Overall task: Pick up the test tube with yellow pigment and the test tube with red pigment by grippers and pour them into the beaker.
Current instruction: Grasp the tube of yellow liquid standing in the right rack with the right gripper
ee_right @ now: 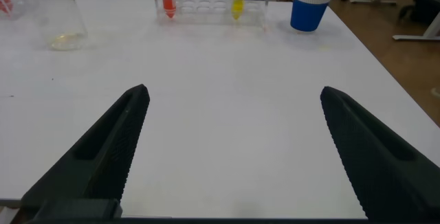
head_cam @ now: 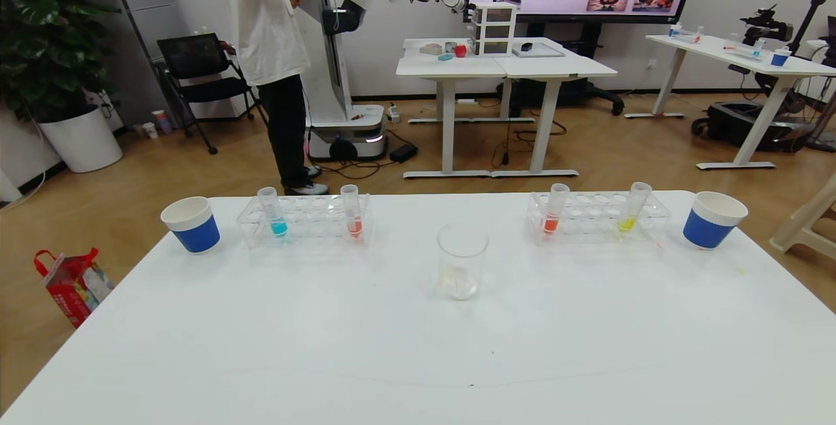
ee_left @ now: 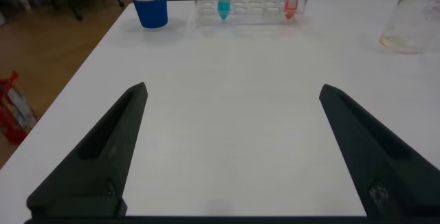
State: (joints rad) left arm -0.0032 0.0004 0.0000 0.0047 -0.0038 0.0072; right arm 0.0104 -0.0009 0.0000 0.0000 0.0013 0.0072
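Note:
The yellow test tube stands in the right clear rack; it also shows in the right wrist view. The coral-red test tube stands in the left clear rack, also in the left wrist view. The clear beaker stands mid-table between the racks, with a faint residue at its bottom. My left gripper and right gripper are both open and empty, low over bare table near its front, well short of the racks. Neither shows in the head view.
A blue-liquid tube shares the left rack; a more orange tube shares the right rack. Blue-and-white paper cups stand at the far left and far right. A person and another robot are beyond the table.

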